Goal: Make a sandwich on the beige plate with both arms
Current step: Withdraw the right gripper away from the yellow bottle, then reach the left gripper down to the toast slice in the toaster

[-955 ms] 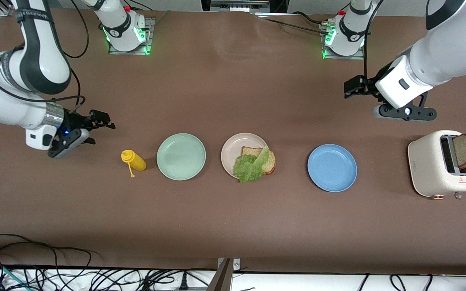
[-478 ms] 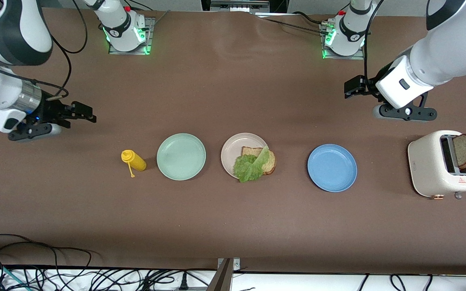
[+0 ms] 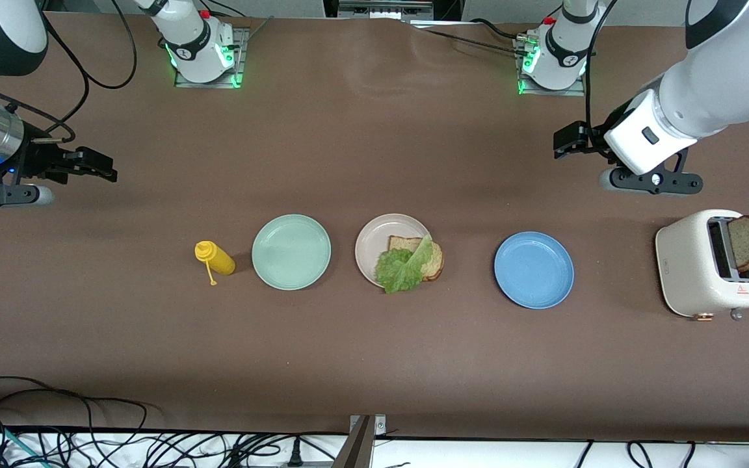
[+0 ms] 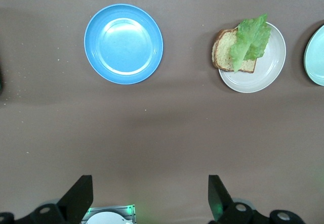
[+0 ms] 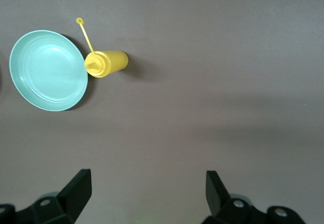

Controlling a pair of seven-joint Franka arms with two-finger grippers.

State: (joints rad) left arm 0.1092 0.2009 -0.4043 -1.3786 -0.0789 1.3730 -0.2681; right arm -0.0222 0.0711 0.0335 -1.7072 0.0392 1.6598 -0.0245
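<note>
In the front view, the beige plate (image 3: 374, 244) sits mid-table between the mint green plate (image 3: 291, 251) at its 9 o'clock and the blue plate (image 3: 534, 270) at its 3 o'clock; on it lies 1 bread slice (image 3: 436, 260) with a lettuce leaf (image 3: 404, 266) draped over it, both hanging past the rim at about 4 o'clock. The second slice (image 3: 748, 242) stands in the toaster (image 3: 706, 263) at the left arm's end of the table, and a yellow squeeze bottle (image 3: 216, 258) lies at the mint plate's 9 o'clock. The right gripper (image 3: 91, 166) hangs over bare table at the right arm's end, at roughly 10 o'clock from the bottle, jaws spread and empty. The left gripper (image 3: 566, 140) hovers at about 11 o'clock from the toaster, holding nothing. In the left wrist view, its 2 fingertips (image 4: 81, 193) stand wide apart over bare table, with the blue plate and the half-built sandwich in sight. In the right wrist view, the fingertips (image 5: 78, 186) are likewise spread, with bottle and mint plate in sight. By my reading, base and lettuce are laid and the top slice remains; the next move calls for the left arm to pinch that slice out of the toaster and set it squarely on the lettuce.
</note>
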